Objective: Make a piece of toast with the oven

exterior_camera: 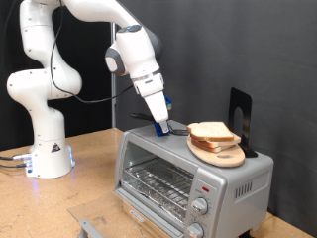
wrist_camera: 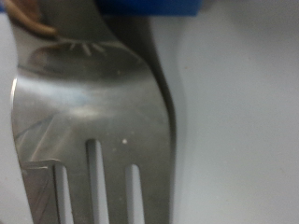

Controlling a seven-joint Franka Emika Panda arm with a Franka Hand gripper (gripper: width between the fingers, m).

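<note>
The silver oven [exterior_camera: 243,181] stands at the exterior view's lower right, its wire rack [exterior_camera: 158,178] showing in the front and two round knobs [exterior_camera: 199,206] beside it. Several pale slices of toast bread [exterior_camera: 212,133] lie stacked on a round wooden board [exterior_camera: 224,155] on the oven's top. My gripper [exterior_camera: 160,124] points down onto the oven's top, to the left of the board, its tips at a dark object lying there. The wrist view is filled by a blurred metal spatula [wrist_camera: 89,103], very close, on a pale surface.
A black upright stand [exterior_camera: 241,117] is on the oven's top behind the board. The oven sits on a wooden table [exterior_camera: 89,164]. The robot's white base [exterior_camera: 48,154] is at the exterior view's left. A grey flat piece [exterior_camera: 87,227] lies at the bottom edge.
</note>
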